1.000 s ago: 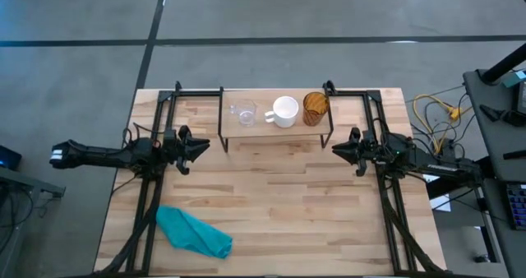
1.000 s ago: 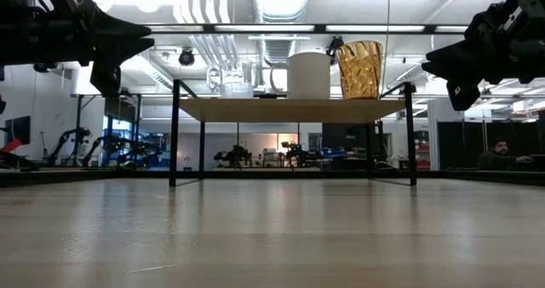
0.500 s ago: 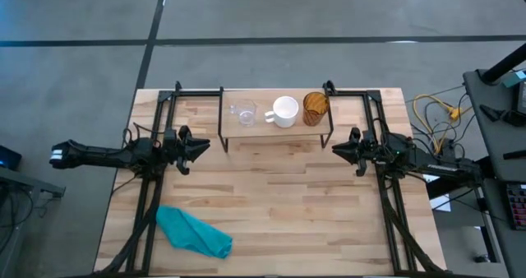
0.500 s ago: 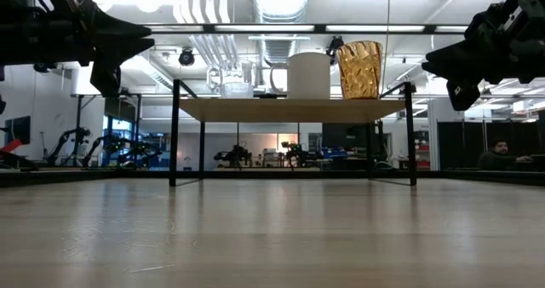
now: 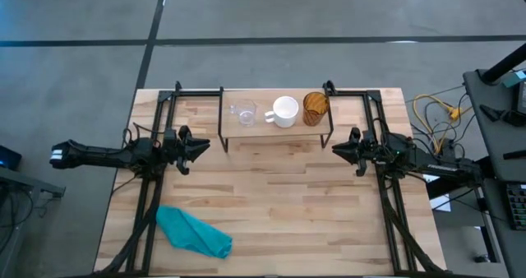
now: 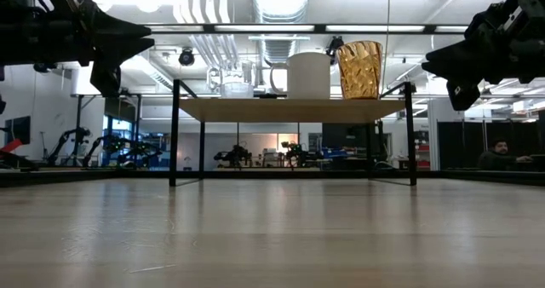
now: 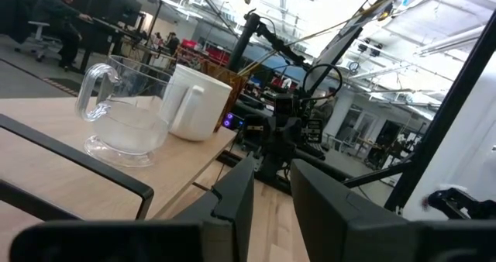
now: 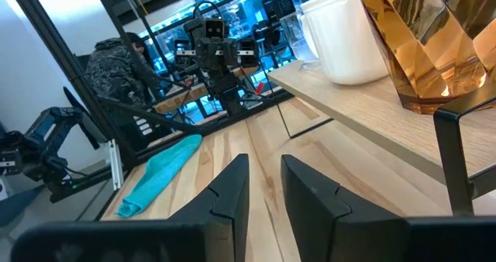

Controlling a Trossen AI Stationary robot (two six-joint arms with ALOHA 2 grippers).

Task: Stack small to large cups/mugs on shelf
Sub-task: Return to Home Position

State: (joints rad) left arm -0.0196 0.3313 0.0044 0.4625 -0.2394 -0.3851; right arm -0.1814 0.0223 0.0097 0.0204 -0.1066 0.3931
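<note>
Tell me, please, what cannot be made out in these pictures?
Right wrist view: the top of the brown cup is cut off by the picture's edge.
Left wrist view: the brown cup is mostly hidden behind the white mug.
Low view: the glass cup is faint against the bright room; the cloth is out of frame.

Overhead straight down; low level across table (image 5: 279,204); wrist views facing inward; shelf (image 6: 289,110) in all

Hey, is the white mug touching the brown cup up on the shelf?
Apart. The low view shows a narrow strip of background between the white mug and the brown cup on the shelf.
</note>
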